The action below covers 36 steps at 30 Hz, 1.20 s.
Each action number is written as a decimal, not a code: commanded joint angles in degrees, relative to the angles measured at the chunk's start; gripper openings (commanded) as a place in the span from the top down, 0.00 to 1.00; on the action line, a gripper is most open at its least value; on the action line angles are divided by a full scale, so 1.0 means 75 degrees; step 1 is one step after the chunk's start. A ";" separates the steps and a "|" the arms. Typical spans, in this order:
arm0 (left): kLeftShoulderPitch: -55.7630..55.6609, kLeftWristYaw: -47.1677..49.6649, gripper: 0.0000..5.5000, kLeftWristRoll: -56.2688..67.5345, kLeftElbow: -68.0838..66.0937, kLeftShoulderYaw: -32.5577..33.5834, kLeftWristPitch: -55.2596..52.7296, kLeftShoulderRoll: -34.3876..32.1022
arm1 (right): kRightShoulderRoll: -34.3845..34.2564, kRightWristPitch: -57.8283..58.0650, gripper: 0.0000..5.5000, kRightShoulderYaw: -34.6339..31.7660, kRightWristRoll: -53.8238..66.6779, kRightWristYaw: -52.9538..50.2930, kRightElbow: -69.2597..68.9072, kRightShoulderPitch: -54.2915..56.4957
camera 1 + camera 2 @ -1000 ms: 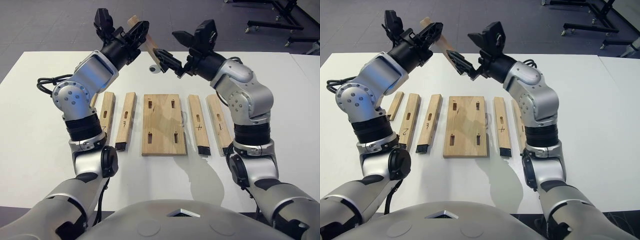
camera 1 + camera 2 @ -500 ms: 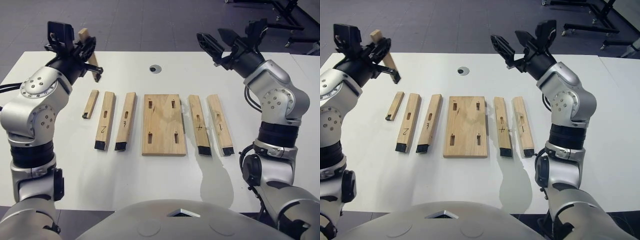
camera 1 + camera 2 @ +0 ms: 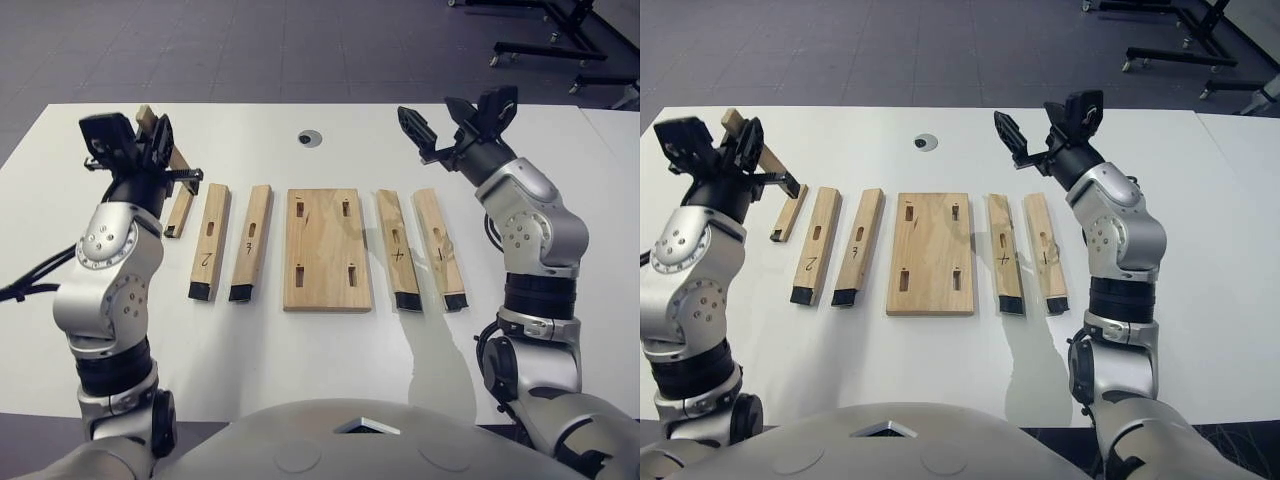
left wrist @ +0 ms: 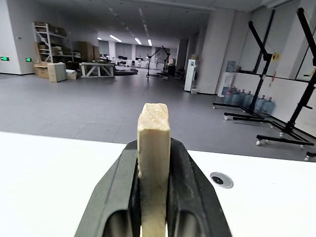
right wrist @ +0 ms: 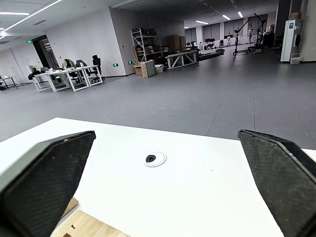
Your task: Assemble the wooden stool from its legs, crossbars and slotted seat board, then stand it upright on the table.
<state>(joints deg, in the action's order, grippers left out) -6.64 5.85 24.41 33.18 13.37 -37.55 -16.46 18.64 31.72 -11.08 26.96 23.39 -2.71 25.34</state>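
My left gripper (image 3: 163, 150) is shut on a short wooden crossbar (image 4: 153, 148), held up over the table's far left. Below it a second short crossbar (image 3: 181, 208) lies flat. The slotted seat board (image 3: 327, 250) lies flat in the middle of the white table (image 3: 320, 360). Two legs (image 3: 208, 240) (image 3: 250, 240) lie to its left and two more (image 3: 397, 248) (image 3: 440, 245) to its right, all parallel. My right gripper (image 3: 440, 120) hangs open and empty above the far ends of the right legs, its wide-spread fingers (image 5: 44, 182) framing the tabletop.
A round cable grommet (image 3: 310, 138) sits in the table beyond the seat board. Bare tabletop stretches in front of the parts and along both sides. Dark floor and wheeled stands (image 3: 560, 50) lie past the far edge.
The two grippers, close together over the table's middle a second ago, have swung apart. The left carried the crossbar left and down; the right drew back to the right, open.
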 commanded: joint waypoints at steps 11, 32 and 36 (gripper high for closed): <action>0.0937 -0.1251 0.93 -0.0903 -0.2378 -0.0267 0.3008 0.0818 | -0.0280 0.0022 0.04 0.0275 -0.0029 -0.0104 -0.0002 -0.0090; 0.1318 -0.1518 0.93 -0.1042 -0.2595 -0.0299 0.3473 0.1052 | -0.0311 0.0047 0.04 0.0350 -0.0016 -0.0125 -0.0046 -0.0102; 0.1318 -0.1557 0.93 -0.1192 -0.2740 -0.0344 0.3582 0.1064 | -0.0333 0.0048 0.04 0.0349 -0.0006 -0.0135 -0.0053 -0.0105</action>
<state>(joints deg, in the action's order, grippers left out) 2.75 -5.58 16.48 13.31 11.37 -11.18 -8.41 16.35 31.70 -8.62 26.97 22.69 -2.87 24.13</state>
